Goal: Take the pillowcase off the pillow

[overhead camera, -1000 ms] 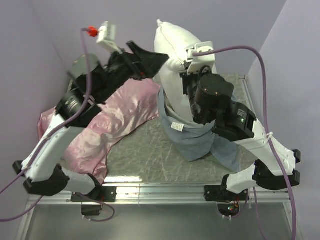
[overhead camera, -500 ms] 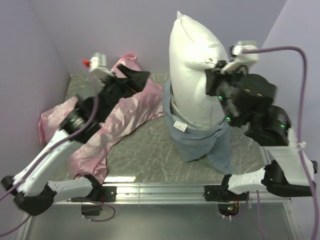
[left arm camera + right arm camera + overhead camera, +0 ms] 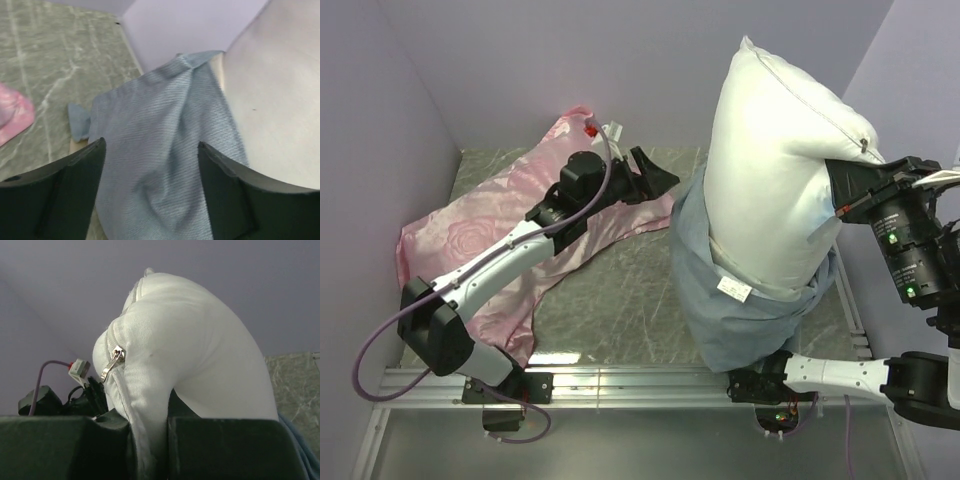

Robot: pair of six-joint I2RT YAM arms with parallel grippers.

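Pillow (image 3: pixel 770 170), plump, white and zip-seamed, stands upright, its lower end sunk in the crumpled grey-blue woven pillowcase (image 3: pixel 740 325) on the marbled table (image 3: pixel 610 290). Right hand (image 3: pixel 150 440) pinches its seam. Left hand (image 3: pixel 150 185) gapes empty near the pillowcase, by glossy pink satin (image 3: pixel 470 240).

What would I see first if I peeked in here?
A big white pillow stands up tall on the right, pinched at its edge by the right hand. The grey-blue pillowcase is bunched around its bottom. A shiny pink case lies flat on the left.
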